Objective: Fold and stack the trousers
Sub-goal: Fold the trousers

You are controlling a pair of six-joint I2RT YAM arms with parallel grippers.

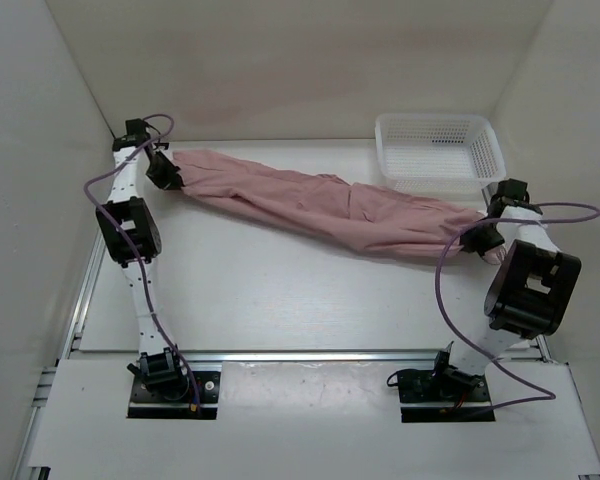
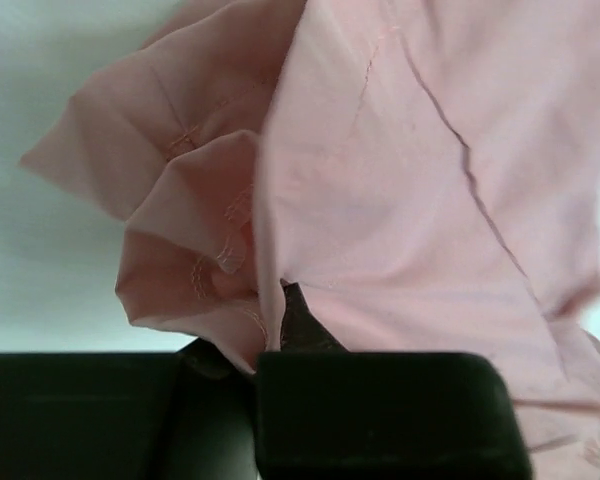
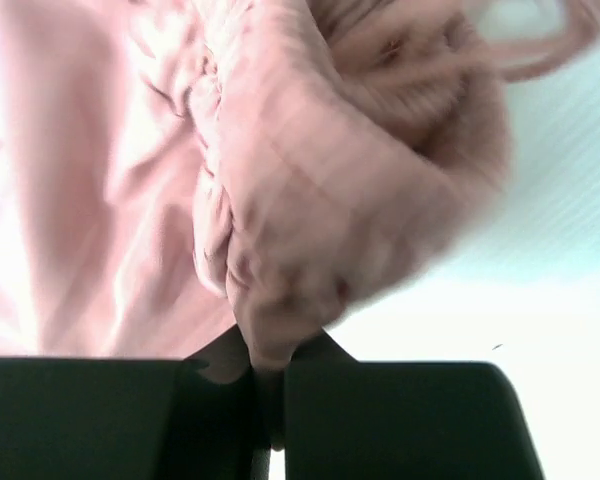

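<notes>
While stretched in one long band: dusty-pink trousers (image 1: 330, 205), lying on white table (image 1: 280, 300) just in front of mesh basket (image 1: 432, 172). Pinched at end farthest from basket by closed left gripper (image 1: 170, 180); at end beside basket by closed right gripper (image 1: 482, 240).

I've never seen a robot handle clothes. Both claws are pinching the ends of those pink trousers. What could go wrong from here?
The left gripper and the right gripper each pinch only a small bunch at an end of the trousers, so the cloth might slip out when lifted. The trousers lie rumpled and twisted, so a fold may come out crooked. The white basket sits close to the right gripper, and a swing could knock it.
</notes>
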